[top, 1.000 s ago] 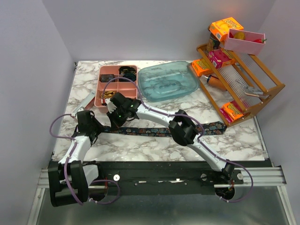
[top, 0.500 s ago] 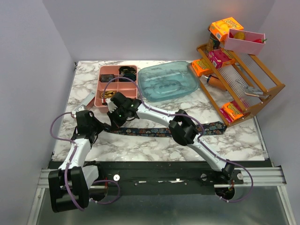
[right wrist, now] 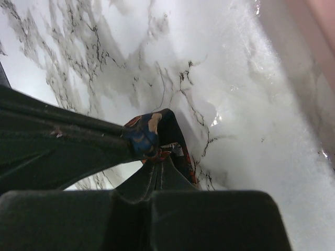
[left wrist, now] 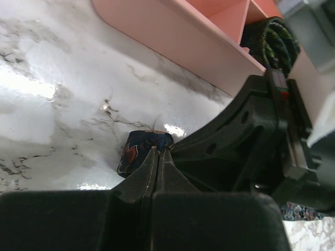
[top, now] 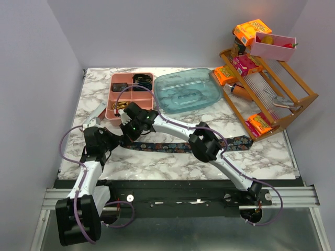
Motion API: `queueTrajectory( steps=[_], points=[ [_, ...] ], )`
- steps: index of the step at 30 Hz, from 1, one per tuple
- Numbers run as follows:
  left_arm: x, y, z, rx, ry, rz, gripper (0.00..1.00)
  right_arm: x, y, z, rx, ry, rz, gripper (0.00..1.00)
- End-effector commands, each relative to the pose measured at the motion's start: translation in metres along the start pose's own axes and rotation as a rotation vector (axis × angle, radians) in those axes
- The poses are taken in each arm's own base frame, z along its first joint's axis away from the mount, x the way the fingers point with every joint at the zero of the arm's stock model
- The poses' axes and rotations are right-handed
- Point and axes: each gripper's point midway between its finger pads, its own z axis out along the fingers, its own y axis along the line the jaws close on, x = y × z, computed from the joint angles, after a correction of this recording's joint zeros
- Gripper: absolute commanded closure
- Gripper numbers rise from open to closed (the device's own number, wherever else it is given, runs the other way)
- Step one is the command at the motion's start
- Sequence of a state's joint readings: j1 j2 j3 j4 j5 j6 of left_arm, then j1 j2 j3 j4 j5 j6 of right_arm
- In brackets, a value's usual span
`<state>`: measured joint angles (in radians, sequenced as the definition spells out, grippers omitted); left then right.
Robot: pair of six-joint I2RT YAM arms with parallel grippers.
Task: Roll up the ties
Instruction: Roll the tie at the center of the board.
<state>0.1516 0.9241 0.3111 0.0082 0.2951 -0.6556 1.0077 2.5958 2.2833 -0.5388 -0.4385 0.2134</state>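
One tie [top: 167,147], dark with a small orange and blue print, lies flat across the marble table from left to right. Its left end is folded into a small bundle. In the top view my left gripper [top: 116,141] and right gripper [top: 127,135] meet at that end. In the left wrist view my left gripper [left wrist: 157,151] is shut, its tips pinching the tie's bundle [left wrist: 137,150]. In the right wrist view my right gripper [right wrist: 158,158] is shut on the tie's fold [right wrist: 170,128], against the other gripper's finger [right wrist: 78,144].
A pink divided tray [top: 116,98] stands just behind the grippers, with dark rolled items in its compartments; its wall [left wrist: 172,36] shows in the left wrist view. A clear blue tub [top: 186,90] sits behind centre. A wooden rack [top: 277,102] with snack boxes stands at the right.
My left arm has risen slightly and moved toward the centre, its wrist shifting a little. The right arm and the tie's length have stayed put.
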Motion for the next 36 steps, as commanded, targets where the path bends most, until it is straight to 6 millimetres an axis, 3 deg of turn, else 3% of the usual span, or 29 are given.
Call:
queueTrajectory(
  steps=[1,9,18,30,36],
  points=[
    [-0.001,-0.025,-0.008,0.143,-0.02,-0.018,1.0,0.001,-0.001,0.001,-0.018,-0.015,0.04,1.0],
    [0.002,-0.038,-0.014,0.225,-0.027,-0.046,1.0,-0.001,-0.008,-0.005,-0.089,-0.06,0.154,1.0],
    [0.006,-0.046,-0.018,0.282,-0.025,-0.049,1.0,-0.006,-0.005,-0.01,-0.094,-0.069,0.149,0.99],
    [0.022,-0.026,-0.021,0.177,-0.015,-0.037,1.0,-0.019,0.001,-0.051,-0.008,-0.111,0.11,0.99],
    [0.02,-0.017,-0.022,0.104,-0.04,-0.012,1.0,-0.017,-0.009,-0.058,0.063,-0.097,0.104,1.0]
  ],
)
